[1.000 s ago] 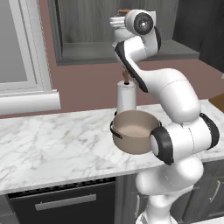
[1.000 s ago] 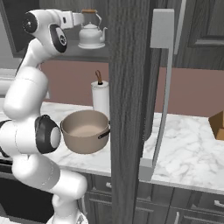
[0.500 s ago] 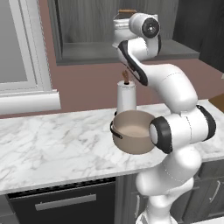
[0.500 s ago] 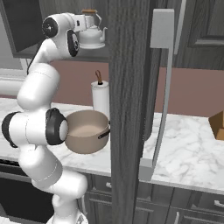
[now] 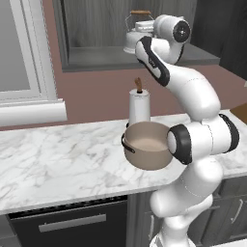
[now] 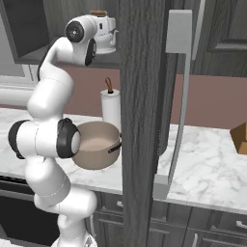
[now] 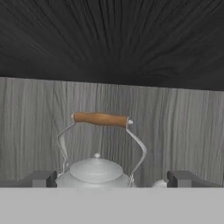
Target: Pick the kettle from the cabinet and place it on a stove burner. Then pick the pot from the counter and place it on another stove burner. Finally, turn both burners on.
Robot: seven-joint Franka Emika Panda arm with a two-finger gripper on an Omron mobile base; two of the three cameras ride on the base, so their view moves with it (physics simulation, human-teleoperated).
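Observation:
The small white-silver kettle (image 7: 96,171) with its brown-topped arched handle (image 7: 100,119) stands on the grey shelf (image 5: 96,57) of the dark cabinet (image 7: 109,43). My gripper (image 7: 112,179) is open at kettle height, both fingertips short of the kettle body and apart from it. From the base the kettle (image 5: 134,39) (image 6: 108,34) sits just beyond my hand. The beige pot (image 5: 147,144) (image 6: 96,144) rests on the marble counter (image 5: 58,159) below my arm. The stove burners are out of view.
A white paper-towel roll (image 5: 139,106) (image 6: 111,108) stands behind the pot. The open cabinet door (image 6: 144,96) hangs close on my right. A cardboard box (image 6: 240,137) sits far right on the counter. A dark appliance front (image 5: 62,222) lies under the counter.
My hand has swung to the right, and the kettle still sits beyond the open fingers. The kettle and the pot have not moved.

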